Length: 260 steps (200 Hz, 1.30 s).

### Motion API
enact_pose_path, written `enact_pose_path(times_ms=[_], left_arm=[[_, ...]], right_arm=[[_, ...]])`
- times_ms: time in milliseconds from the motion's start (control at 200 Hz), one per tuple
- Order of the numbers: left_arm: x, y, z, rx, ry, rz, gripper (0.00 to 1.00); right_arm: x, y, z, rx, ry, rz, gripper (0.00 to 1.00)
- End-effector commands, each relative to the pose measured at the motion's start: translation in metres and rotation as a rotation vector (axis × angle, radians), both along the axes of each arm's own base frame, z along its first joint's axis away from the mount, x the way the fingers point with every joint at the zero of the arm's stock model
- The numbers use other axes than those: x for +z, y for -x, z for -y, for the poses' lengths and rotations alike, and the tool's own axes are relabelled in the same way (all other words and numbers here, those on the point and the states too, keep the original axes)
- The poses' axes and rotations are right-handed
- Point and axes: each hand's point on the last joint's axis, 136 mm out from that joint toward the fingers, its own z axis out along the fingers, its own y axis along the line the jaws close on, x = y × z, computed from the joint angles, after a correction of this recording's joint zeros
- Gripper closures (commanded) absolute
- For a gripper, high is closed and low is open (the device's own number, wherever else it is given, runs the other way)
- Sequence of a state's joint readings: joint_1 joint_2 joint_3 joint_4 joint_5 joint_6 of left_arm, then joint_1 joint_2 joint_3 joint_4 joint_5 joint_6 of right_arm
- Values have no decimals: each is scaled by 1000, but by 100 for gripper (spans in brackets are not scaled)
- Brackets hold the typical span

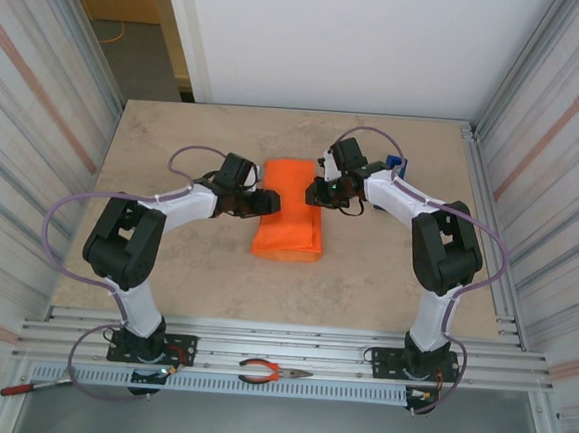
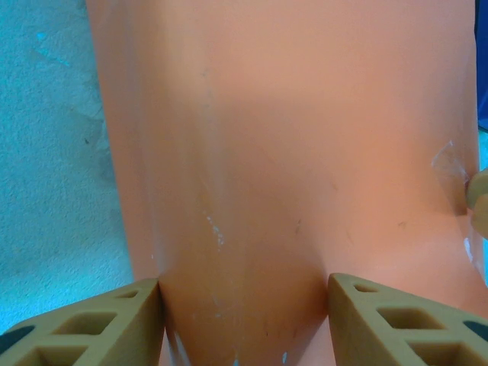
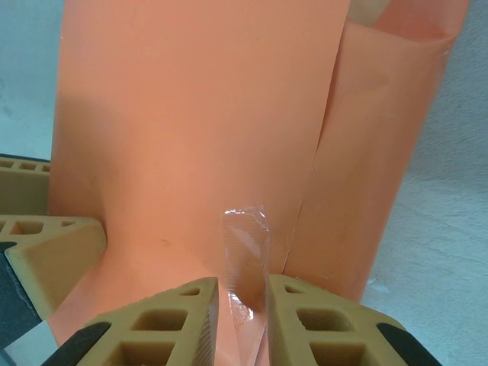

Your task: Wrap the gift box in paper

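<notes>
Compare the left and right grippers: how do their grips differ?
The left gripper stands wide, clamping a broad bulge of the paper; the right gripper is nearly closed, its fingers either side of a narrow strip of clear tape. Both have tan fingers at the paper.

No writing, label, brand mark, number or sign can be read anywhere. The paper is plain orange with no print on it. The clear tape strip stuck to it is blank. The small blue object on the desk is too small to show any lettering.
</notes>
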<state>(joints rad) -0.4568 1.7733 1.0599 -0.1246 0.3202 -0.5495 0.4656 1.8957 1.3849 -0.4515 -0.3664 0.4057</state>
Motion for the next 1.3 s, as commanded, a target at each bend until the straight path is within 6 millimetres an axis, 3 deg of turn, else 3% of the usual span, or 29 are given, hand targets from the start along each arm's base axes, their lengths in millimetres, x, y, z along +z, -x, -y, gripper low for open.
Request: enact_pose_path(times_ms=[0,311,681,872,1107,1298], left_arm=[[-72,49,-26,-14,-190,-210,44],[-71,51,-27,-13,-195,-207,44],[-73,53,-29,-14,-206,-212,44],[-71,51,-28,-14,-202,-208,45],[-72,51,-27,-16,-201,-208,44],[-72,52,-28,-16,-203,-210,45]], right_arm=[[6,-7,4,2,31,27,76],[7,-8,3,2,29,26,73],[5,-7,5,0,39,22,63],[14,-9,12,-28,35,43,62],[37,-14,14,-71,-53,69,71],[29,-11,-3,-71,-164,28,83]])
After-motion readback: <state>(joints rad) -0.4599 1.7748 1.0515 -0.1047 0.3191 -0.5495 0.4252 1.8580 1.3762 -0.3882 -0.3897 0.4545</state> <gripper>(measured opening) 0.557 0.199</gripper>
